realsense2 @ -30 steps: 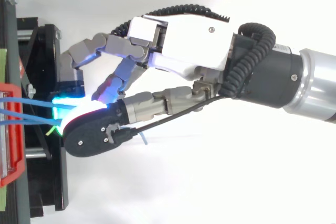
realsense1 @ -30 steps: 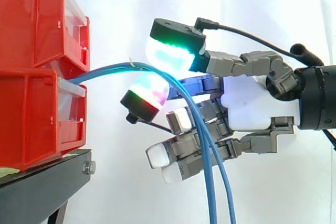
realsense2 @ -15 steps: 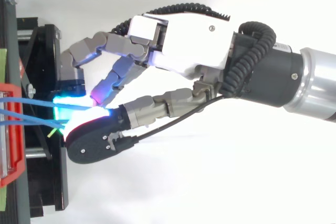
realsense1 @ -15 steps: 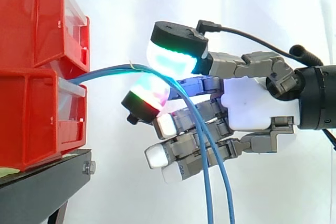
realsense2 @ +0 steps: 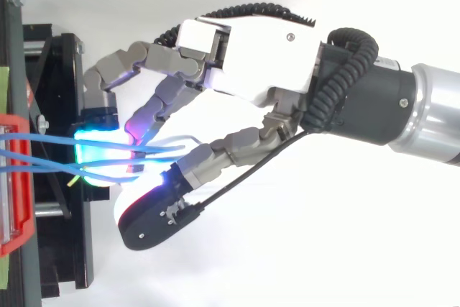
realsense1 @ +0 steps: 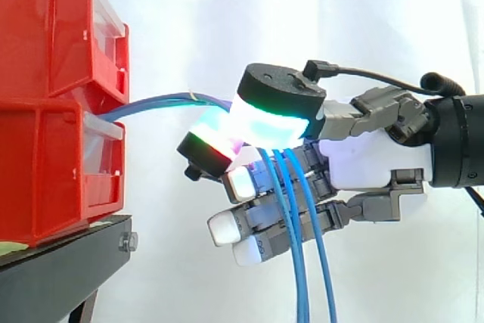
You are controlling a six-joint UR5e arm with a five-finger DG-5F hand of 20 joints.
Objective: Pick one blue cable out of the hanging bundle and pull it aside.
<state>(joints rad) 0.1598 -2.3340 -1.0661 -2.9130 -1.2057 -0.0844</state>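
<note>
Trailing from the red bins [realsense1: 53, 164], blue cables [realsense1: 301, 293] cross the robot hand [realsense1: 370, 160]; grip unclear.

The red bins [realsense1: 45, 164] and the black stand [realsense1: 60, 277] are cut off by the left edge in the side view. The blue cables [realsense1: 302, 293] start hidden inside the lower bin and run off the bottom edge. The hand [realsense1: 370, 160] covers their bend, so any grip is unclear.
</note>
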